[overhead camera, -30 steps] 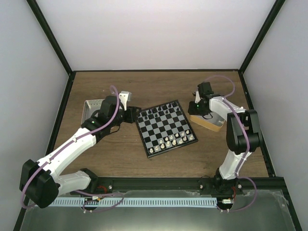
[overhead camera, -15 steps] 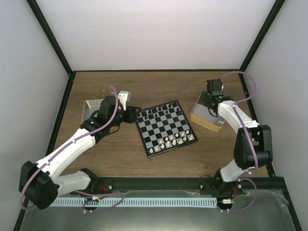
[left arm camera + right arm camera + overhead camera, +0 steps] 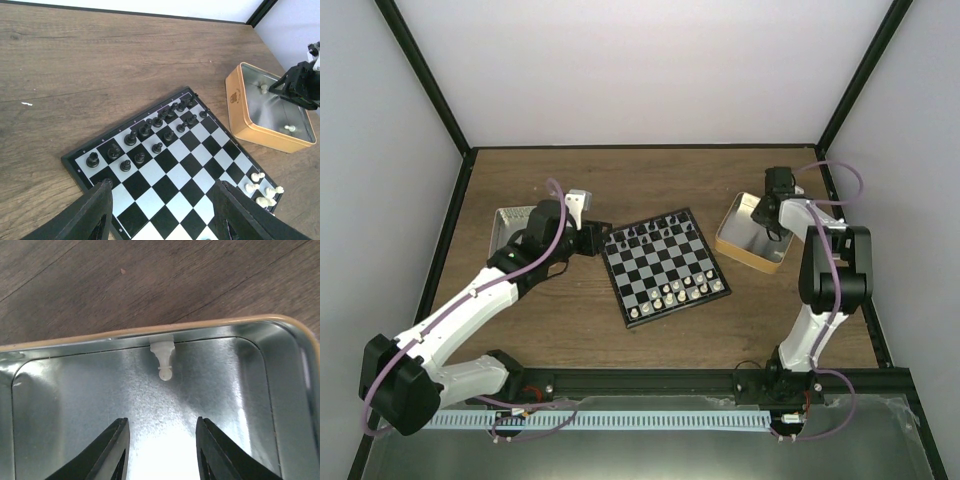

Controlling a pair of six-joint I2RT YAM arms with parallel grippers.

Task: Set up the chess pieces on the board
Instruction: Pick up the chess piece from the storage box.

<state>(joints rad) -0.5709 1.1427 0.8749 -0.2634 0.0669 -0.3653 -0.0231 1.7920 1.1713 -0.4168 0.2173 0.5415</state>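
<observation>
The board [image 3: 665,266] lies tilted at mid-table, with cream-white chess pieces [image 3: 677,292] on its near rows; it also shows in the left wrist view [image 3: 197,165], white pieces [image 3: 260,187] at its right corner. My left gripper [image 3: 601,238] hangs open and empty over the board's left corner [image 3: 164,195]. My right gripper [image 3: 769,216] is open and empty just above the floor of the orange-tan tin [image 3: 150,332]. One white piece [image 3: 163,358] lies against the tin's far wall, ahead of the jaws. The left wrist view shows two white pieces [image 3: 263,89] in the tin.
Black chessmen [image 3: 655,232] fill the board's far rows [image 3: 145,132]. The tin [image 3: 744,249] stands right of the board, its wall [image 3: 250,125] a low obstacle. A grey tray [image 3: 504,226] sits at the left behind my left arm. Black frame posts border the table.
My right arm has swung right and back, from the tin's left near side to over its far right part. The left arm has not moved.
</observation>
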